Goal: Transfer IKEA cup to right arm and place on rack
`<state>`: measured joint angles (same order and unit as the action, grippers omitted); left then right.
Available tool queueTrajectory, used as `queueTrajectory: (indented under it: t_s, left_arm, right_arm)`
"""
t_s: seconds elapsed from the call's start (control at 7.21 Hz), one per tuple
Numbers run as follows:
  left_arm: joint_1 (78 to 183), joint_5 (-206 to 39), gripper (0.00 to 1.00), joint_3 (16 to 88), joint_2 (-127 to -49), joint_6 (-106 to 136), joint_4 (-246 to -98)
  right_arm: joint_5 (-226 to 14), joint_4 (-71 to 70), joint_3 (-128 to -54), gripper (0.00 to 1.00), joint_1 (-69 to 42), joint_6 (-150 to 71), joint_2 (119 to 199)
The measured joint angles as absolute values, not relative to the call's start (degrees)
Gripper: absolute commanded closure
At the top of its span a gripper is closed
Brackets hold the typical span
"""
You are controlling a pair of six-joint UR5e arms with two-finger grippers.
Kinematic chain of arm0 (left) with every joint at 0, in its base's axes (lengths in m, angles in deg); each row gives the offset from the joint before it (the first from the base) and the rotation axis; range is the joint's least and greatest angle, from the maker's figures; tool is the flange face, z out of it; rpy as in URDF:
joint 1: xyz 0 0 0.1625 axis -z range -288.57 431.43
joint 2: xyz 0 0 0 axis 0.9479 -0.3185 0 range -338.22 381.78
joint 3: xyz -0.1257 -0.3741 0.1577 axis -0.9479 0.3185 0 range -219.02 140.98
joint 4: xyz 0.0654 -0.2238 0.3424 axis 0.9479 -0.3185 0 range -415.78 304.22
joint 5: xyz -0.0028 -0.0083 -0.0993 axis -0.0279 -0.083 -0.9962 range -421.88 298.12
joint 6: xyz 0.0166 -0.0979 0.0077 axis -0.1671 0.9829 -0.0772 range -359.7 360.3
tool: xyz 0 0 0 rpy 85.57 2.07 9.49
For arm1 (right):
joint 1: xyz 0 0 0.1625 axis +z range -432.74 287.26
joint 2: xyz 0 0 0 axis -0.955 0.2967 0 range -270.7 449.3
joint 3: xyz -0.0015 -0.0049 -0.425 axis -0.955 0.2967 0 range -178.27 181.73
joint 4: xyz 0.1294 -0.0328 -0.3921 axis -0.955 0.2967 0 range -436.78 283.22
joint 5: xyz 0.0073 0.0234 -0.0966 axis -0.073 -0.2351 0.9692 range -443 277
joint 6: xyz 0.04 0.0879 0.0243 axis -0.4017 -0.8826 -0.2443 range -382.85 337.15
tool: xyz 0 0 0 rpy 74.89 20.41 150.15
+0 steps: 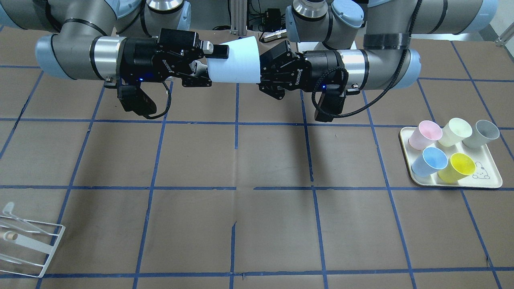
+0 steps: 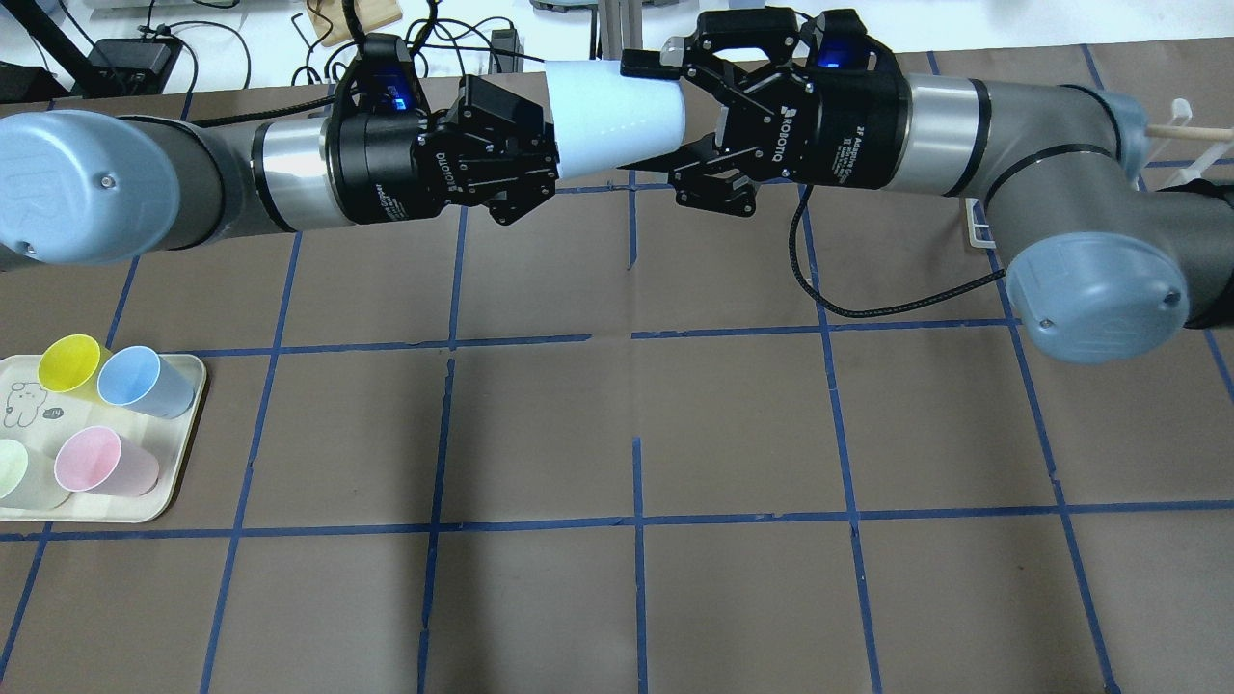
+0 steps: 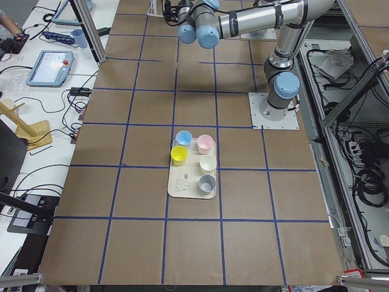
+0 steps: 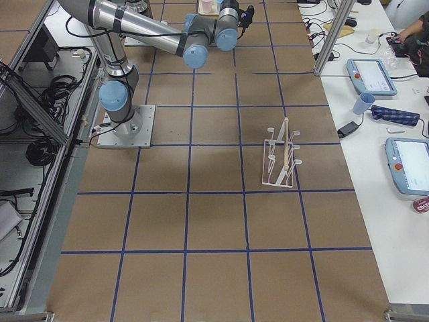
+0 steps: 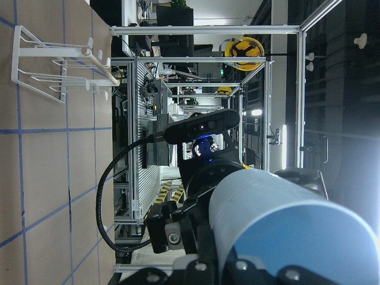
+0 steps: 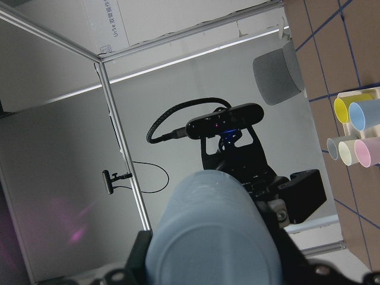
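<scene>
The IKEA cup [image 1: 237, 60], pale greyish blue, is held on its side in the air between the two arms, over the far middle of the table. My left gripper [image 1: 263, 72] is shut on the wide rim end. My right gripper [image 1: 213, 66] straddles the narrow base end, with its fingers lying against both sides of the cup. From overhead the cup [image 2: 617, 116] sits between the left gripper [image 2: 549, 164] and the right gripper [image 2: 656, 114]. The white wire rack [image 1: 28, 241] stands on the table on my right side, and shows whole in the exterior right view [image 4: 281, 157].
A cream tray [image 1: 492, 182] on my left side holds a pink, a pale yellow, a grey, a sky-blue and a yellow cup. It also shows overhead [image 2: 183, 453]. Brown table with blue tape grid. A black cable hangs under each wrist.
</scene>
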<state>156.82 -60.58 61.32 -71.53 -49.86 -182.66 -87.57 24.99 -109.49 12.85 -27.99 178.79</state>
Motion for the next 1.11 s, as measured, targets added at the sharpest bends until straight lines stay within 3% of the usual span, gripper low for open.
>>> queueTrajectory:
  t_s: [0.69, 1.11]
  left_arm:
    - [156.03, -58.96, 0.0, 60.59, -70.64, -48.57, -183.05]
    - [147.23, -44.76, 0.0, 60.14, -69.22, -46.19, -183.32]
  right_arm:
    - [-87.55, 25.0, -109.25, 0.52, 12.17, -28.94, 178.86]
    - [-87.49, 25.0, -108.83, 0.52, 11.67, -30.45, 178.96]
